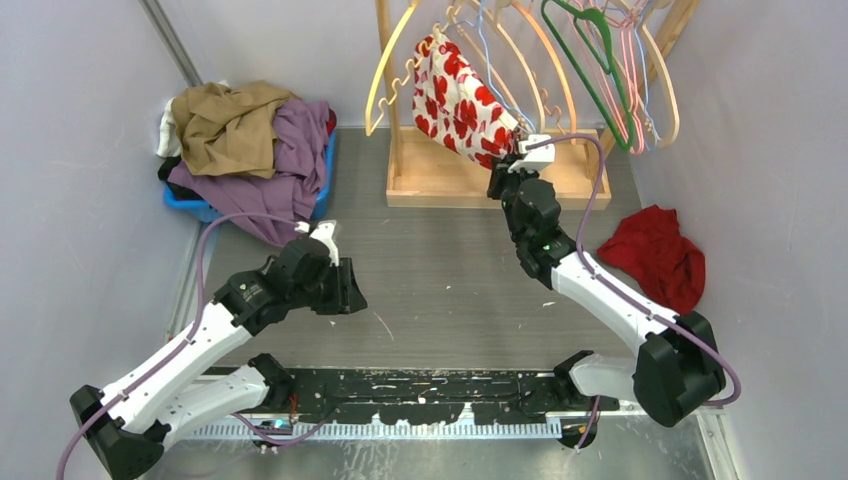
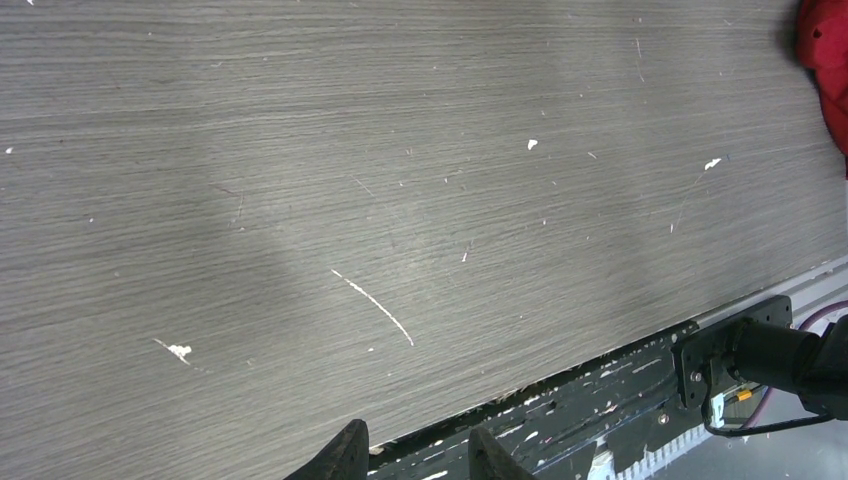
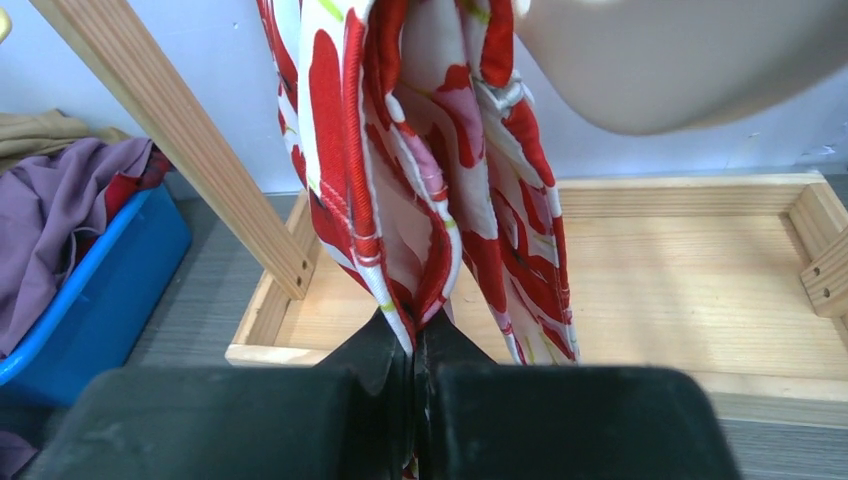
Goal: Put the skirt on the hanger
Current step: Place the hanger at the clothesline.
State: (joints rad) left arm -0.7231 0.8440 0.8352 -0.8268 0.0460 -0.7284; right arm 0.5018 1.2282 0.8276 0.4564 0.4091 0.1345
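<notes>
The skirt (image 1: 460, 100), white with red flowers, hangs from the wooden rack at the back, draped over a pale wooden hanger (image 1: 383, 75). My right gripper (image 1: 515, 150) is at the skirt's lower corner. In the right wrist view the skirt (image 3: 400, 150) hangs in folds, and the right gripper (image 3: 418, 335) is shut on its bottom edge, with cloth pinched between the black fingers. My left gripper (image 1: 340, 285) hovers low over the table at the left. In its wrist view the left gripper (image 2: 417, 437) is open and holds nothing, above the table's front edge.
A blue bin (image 1: 200, 205) piled with tan and purple clothes stands at the back left. A red garment (image 1: 655, 255) lies at the right. The rack's wooden base tray (image 1: 440, 185) sits under the skirt, and several more hangers, one green (image 1: 590, 60), crowd the rail. Grey walls close both sides.
</notes>
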